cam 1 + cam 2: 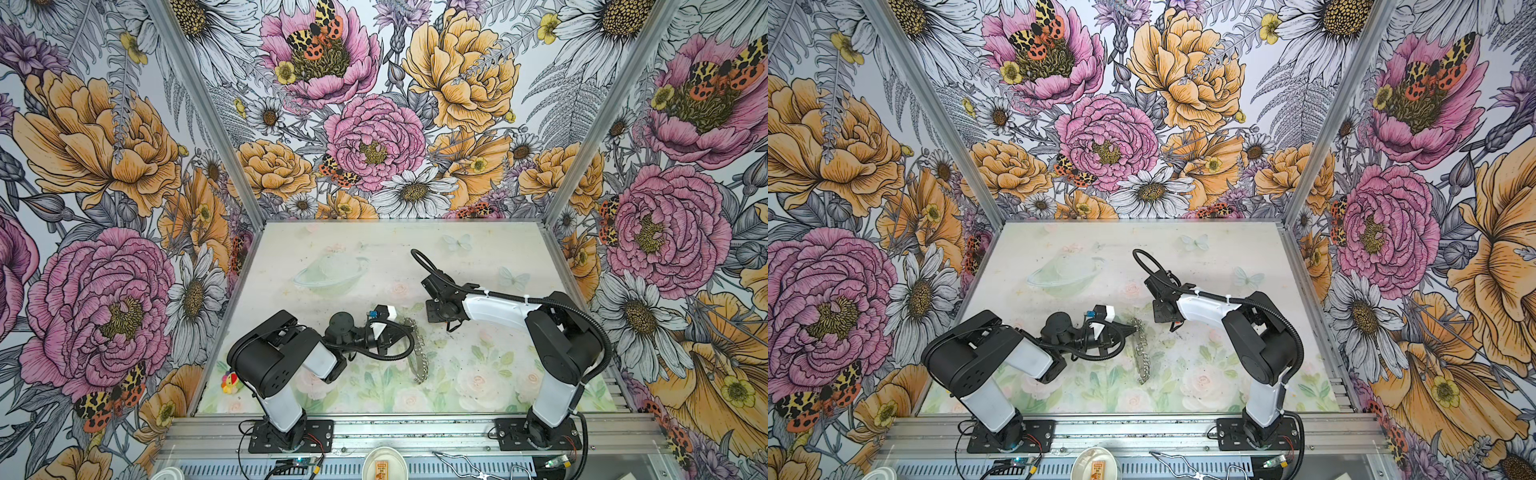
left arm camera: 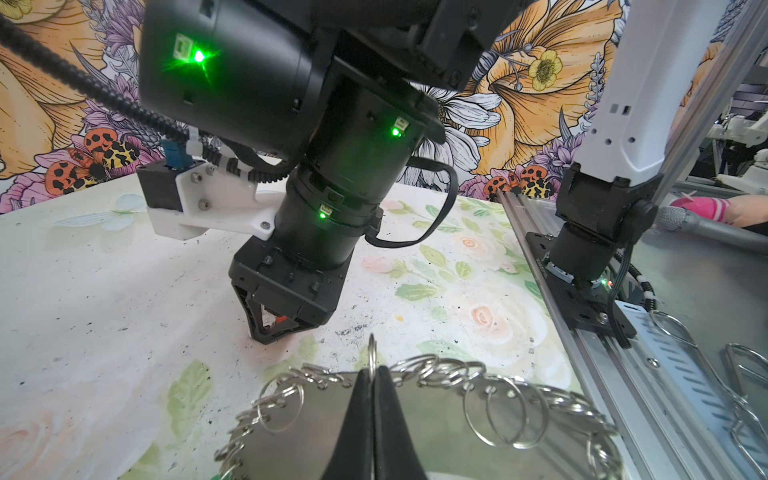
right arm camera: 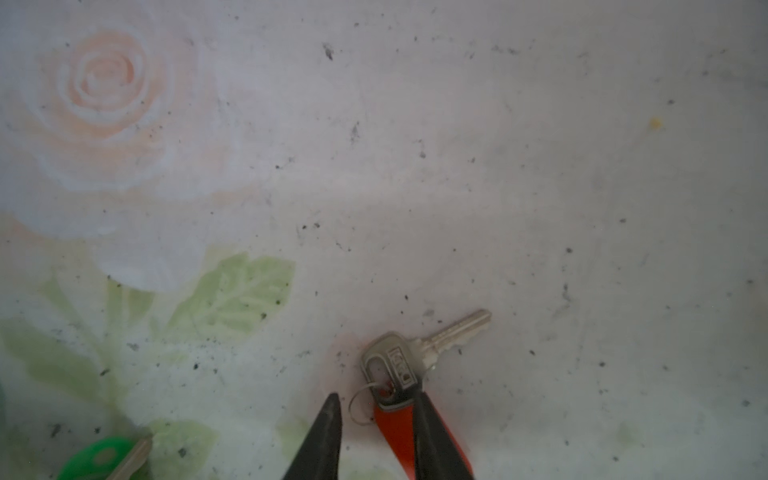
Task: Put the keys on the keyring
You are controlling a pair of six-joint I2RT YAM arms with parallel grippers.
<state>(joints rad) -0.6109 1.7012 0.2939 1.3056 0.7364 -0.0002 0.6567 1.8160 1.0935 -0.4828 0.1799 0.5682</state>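
The keyring (image 2: 316, 419), a flat grey plate fringed with silver split rings, shows edge-on in both top views (image 1: 419, 353) (image 1: 1143, 353). My left gripper (image 2: 372, 370) (image 1: 404, 324) is shut on one small split ring (image 2: 372, 349) at its rim. My right gripper (image 3: 376, 395) (image 1: 449, 328) points down at the table, jaws apart. A silver key (image 3: 415, 353) with a red cover (image 3: 395, 428) and a small wire ring lies on the mat between its fingers, against one finger. A green-headed key (image 3: 104, 457) lies at the edge of the right wrist view.
An aluminium rail (image 1: 415, 432) runs along the table's front and carries both arm bases. In front of it sit a white dish (image 1: 384, 463) and bent wire pieces (image 1: 457, 461). A small colourful toy (image 1: 230, 382) lies at the mat's left edge.
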